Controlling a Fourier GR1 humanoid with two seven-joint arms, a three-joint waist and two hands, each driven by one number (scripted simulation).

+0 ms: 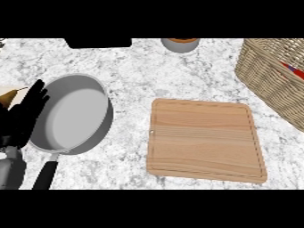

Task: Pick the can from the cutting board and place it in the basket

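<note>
Left hand far from basketed can

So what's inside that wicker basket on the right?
Inside the basket, only a small red and blue patch shows over the near wall, probably the can. The wicker wall covers the rest of it, and the basket's bottom is hidden.

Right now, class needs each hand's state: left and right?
Left hand: open, fingers up, holding nothing, resting beside the pan.
Right hand: not in view.

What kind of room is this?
Probably a kitchen: a grey pan and a wooden cutting board sit on a marble counter, with a wicker basket nearby.
</note>
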